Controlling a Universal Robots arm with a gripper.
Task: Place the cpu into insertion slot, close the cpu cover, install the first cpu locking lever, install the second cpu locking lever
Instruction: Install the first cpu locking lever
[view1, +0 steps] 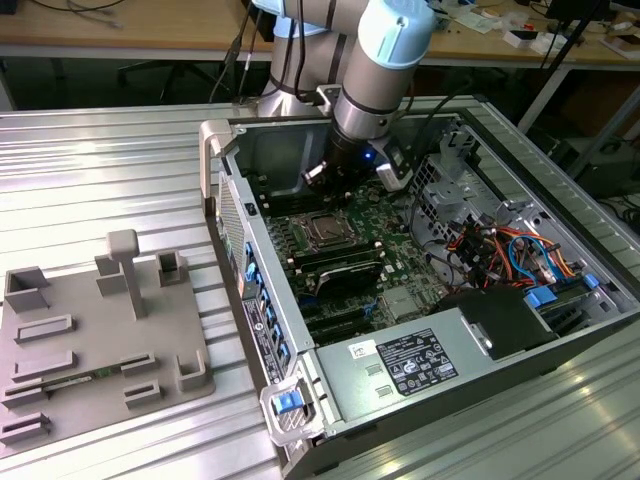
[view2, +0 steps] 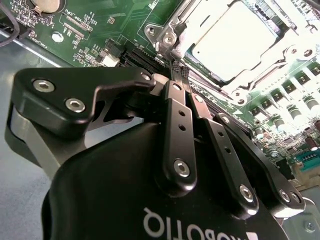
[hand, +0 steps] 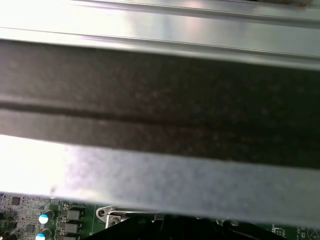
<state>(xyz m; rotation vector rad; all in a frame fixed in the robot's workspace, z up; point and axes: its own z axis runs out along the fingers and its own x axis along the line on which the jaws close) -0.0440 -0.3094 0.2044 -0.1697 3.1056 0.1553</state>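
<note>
Cpu (view2: 234, 42): lying flat in the insertion slot (view1: 309, 226), silver face up, framed by the cpu cover (view2: 215, 82) folded down around it. Gripper (view2: 176, 70): fingers pressed together, tips just beside a corner of the slot; cannot tell whether anything thin is pinched between them. Arm (view1: 385, 60): reaching down into the open computer case (view1: 480, 330), over the green board (view2: 100, 25).

- One robot arm (view1: 385, 60), one gripper (view2: 175, 67).
- One open computer case (view1: 232, 215), one cpu (view2: 235, 40) seated inside.
- One grey fixture plate (view1: 100, 320) on one ribbed table (view1: 100, 170).
</note>
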